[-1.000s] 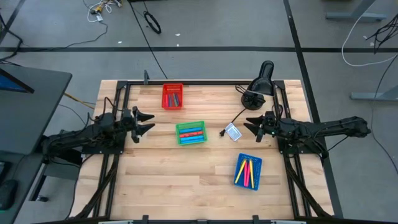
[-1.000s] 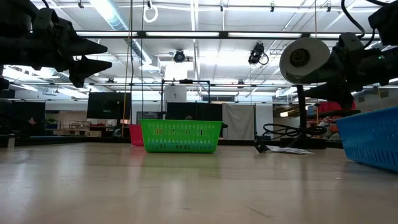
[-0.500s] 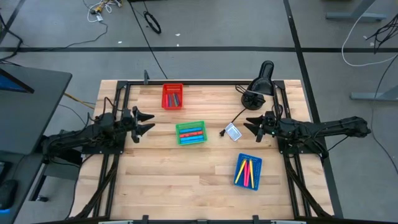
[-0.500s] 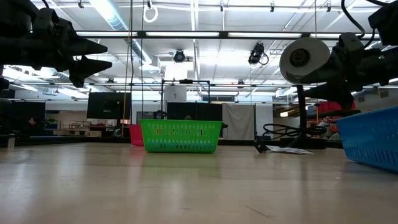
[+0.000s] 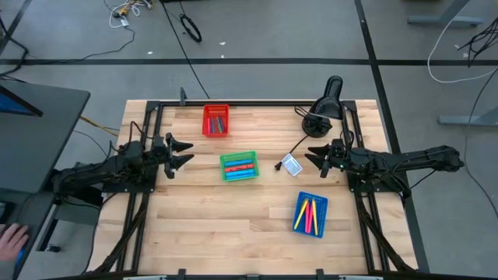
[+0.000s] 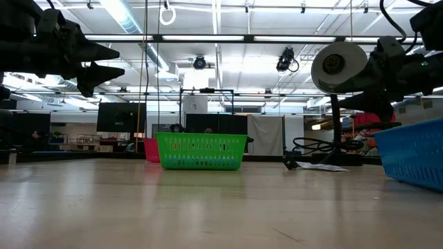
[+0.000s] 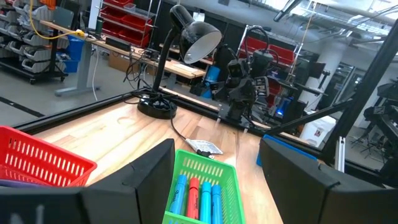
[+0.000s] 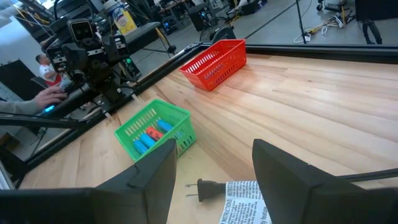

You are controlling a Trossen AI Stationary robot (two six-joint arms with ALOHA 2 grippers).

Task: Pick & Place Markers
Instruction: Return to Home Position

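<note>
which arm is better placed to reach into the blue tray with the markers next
Right, probably. The blue tray lies on the right half of the table, near the open right claw. The left claw, also open, hangs far across, beyond the green tray.

high: straight down; low: tabletop level; wrists: facing inward; shared: green tray (image 6: 201,151)
</note>
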